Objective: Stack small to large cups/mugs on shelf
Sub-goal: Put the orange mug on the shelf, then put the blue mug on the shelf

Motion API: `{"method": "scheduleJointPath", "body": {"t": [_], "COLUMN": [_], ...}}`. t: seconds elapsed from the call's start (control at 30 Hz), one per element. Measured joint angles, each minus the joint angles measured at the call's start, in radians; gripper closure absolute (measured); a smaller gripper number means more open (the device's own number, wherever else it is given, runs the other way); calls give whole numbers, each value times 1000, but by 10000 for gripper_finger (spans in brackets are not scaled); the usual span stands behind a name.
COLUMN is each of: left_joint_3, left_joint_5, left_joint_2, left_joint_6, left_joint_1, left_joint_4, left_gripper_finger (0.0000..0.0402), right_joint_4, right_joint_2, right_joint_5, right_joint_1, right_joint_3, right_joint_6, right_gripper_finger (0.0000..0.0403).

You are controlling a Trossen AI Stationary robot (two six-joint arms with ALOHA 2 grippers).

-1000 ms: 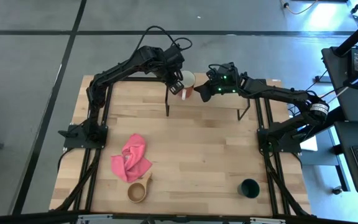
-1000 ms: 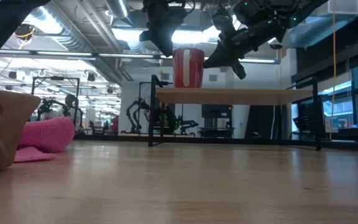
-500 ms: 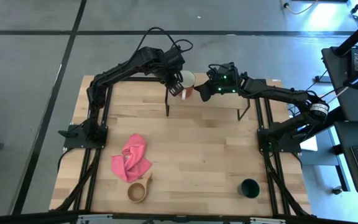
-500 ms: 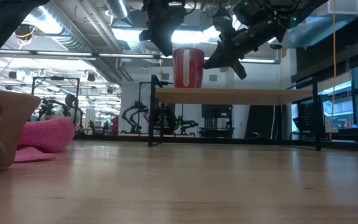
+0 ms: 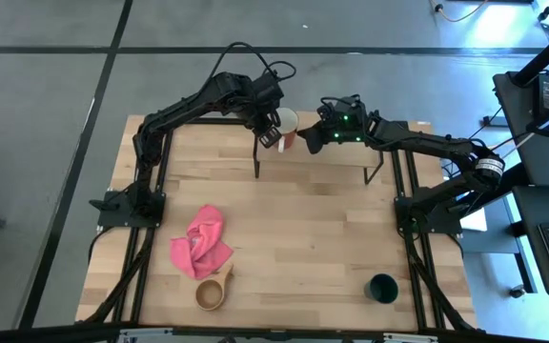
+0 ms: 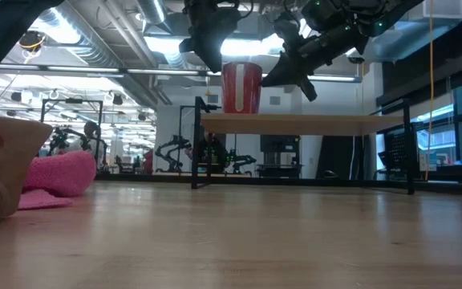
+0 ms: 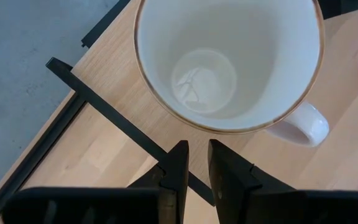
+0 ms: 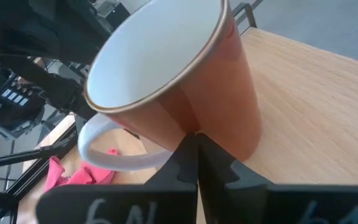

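Observation:
The red mug (image 5: 289,127), white inside (image 7: 229,56), stands upright on its base near the left end of the shelf (image 5: 336,157). Its handle (image 7: 303,124) points toward the table's near side. My left gripper (image 7: 196,152) hangs just outside the mug's left rim, pointing steeply down. Its fingers stand a narrow slit apart with nothing between them. My right gripper (image 8: 196,140) is shut at the mug's right side. The tan wooden cup (image 5: 213,292) and the dark green cup (image 5: 382,288) stand on the tabletop near its front edge. My right gripper touches the mug's red outer wall (image 8: 219,112) with its shut fingertips, on the side facing the table's right. The fingers come slanting down from the right (image 6: 269,79). The mug stays upright with its base on the shelf board (image 6: 303,123).
A pink cloth (image 5: 201,243) lies bunched on the tabletop just behind the wooden cup (image 6: 2,168). The shelf's black legs (image 5: 257,162) stand at the table's far side. Open tabletop lies between the shelf and the two cups in front.

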Motion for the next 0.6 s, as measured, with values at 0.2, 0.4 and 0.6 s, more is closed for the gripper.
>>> {"method": "scheduleJointPath", "body": {"t": [0.2, 0.4, 0.6], "left_joint_3": [0, 0, 0], "left_joint_5": [0, -11, -66], "left_joint_2": [0, 0, -10], "left_joint_6": [1, 20, 20], "left_joint_1": [0, 0, -2], "left_joint_4": [0, -20, -83], "left_gripper_finger": [347, 347, 347], "right_joint_4": [-3, -10, -26], "right_joint_2": [0, 0, 0], "right_joint_5": [11, 11, 11], "right_joint_1": [-5, -5, -5], "right_joint_3": [0, 0, 0], "right_joint_6": [-1, 0, 2], "right_gripper_finger": [403, 399, 385]}}
